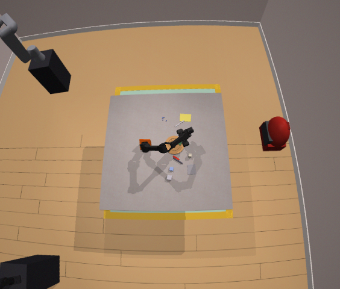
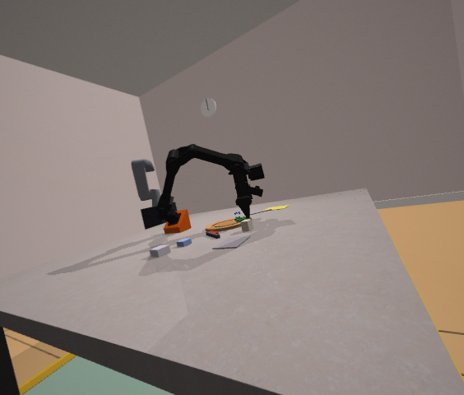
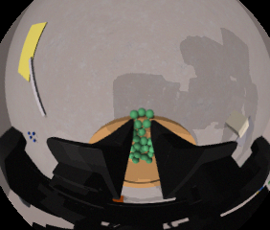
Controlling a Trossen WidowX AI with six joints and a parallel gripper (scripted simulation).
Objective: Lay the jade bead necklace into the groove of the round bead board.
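Observation:
The round bead board [image 1: 175, 152] [image 2: 215, 226] [image 3: 142, 173] is tan wood with a dark ring groove and lies flat on the table. The jade bead necklace [image 1: 180, 144] [image 2: 239, 219] [image 3: 142, 142] is bunched into a narrow green column over the board's far part from the arm base. My gripper [image 2: 248, 217] [image 3: 142, 123] points down at the board's edge. It is shut on the necklace, with several beads between the fingers and three showing past the tips. The fingers hide part of the board and its groove.
A beige block [image 1: 190, 155] [image 2: 247, 225] [image 3: 236, 123] stands close by the board. A red and black tool [image 1: 176, 159], a blue block [image 1: 171, 168], a pale block [image 1: 169, 177] and a grey plate [image 1: 191, 169] lie on one side; a pen [image 1: 179, 123], yellow sheet [image 1: 185, 117] and small blue pieces [image 1: 164, 118] on the other.

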